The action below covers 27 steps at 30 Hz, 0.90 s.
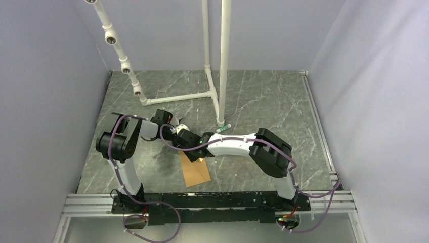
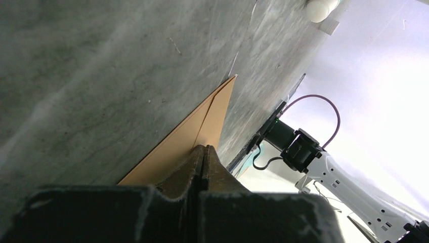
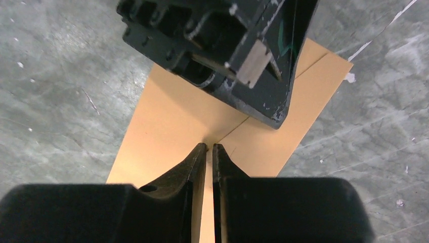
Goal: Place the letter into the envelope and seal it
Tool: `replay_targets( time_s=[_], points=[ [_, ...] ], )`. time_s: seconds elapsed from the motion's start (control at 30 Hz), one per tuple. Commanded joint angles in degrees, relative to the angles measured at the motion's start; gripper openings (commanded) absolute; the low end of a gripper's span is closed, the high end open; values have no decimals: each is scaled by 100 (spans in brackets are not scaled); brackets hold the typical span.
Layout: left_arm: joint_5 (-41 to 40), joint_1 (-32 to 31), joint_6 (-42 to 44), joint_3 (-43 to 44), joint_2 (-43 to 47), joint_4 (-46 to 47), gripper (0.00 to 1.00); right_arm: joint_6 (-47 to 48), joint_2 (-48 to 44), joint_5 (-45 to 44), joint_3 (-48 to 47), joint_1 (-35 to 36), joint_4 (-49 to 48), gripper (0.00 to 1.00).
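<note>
Both grippers press the envelope (image 3: 212, 121) on the worktop (image 3: 60, 91), left jaws closed, right jaws barely parted; firm, even pressure along the crease should seal it.

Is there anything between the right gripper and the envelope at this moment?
Nothing visible. The right gripper sits directly over the envelope, fingertips nearly together at its crease. The left gripper, shut, rests on the same envelope just beyond, not between them.

envelope (image 1: 195, 170) far end under both arms
</note>
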<state>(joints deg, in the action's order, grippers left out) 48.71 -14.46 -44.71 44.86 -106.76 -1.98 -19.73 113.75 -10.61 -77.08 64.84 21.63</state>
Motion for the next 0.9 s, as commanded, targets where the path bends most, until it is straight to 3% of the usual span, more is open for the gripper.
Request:
replay_targets(
  time_s=[0.0, 0.87],
  points=[
    [-464, 66, 55, -232, -250, -122, 2, -62, -22, -10, 69, 20, 52, 15],
    [-425, 92, 41, -30, -541, -206, 3, 309, -360, 457, 1011, 296, -26, 10]
  ],
)
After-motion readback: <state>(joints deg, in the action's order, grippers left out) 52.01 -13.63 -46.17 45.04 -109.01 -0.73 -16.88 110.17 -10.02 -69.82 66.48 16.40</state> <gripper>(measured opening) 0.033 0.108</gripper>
